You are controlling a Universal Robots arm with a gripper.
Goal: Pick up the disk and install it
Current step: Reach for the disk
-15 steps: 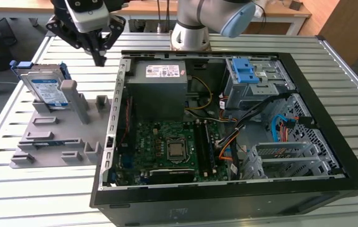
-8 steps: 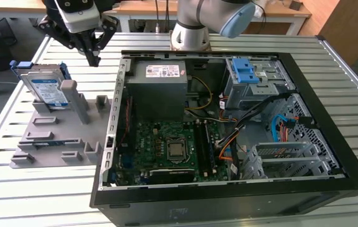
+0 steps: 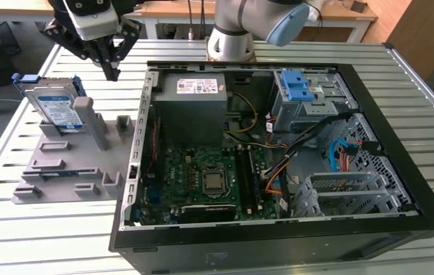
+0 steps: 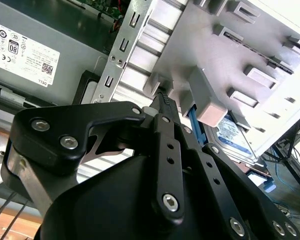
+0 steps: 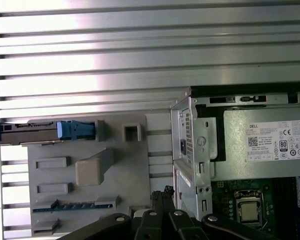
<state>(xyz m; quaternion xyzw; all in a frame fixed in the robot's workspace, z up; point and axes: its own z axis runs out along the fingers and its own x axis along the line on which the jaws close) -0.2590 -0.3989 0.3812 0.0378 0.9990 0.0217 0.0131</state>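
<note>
slatted metal table [image 3: 41, 243] | grey fixture tray [image 3: 87, 159] | open computer case [image 3: 278, 247]

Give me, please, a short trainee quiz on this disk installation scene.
1. True or false: the gripper holds the disk.
2. In the exterior view, on which side of the computer case does the grey fixture lie?
3. The disk stands: A) in the fixture; B) inside the case; C) on top of the case.
Key: 1 false; 2 the exterior view's left; 3 A.
</note>
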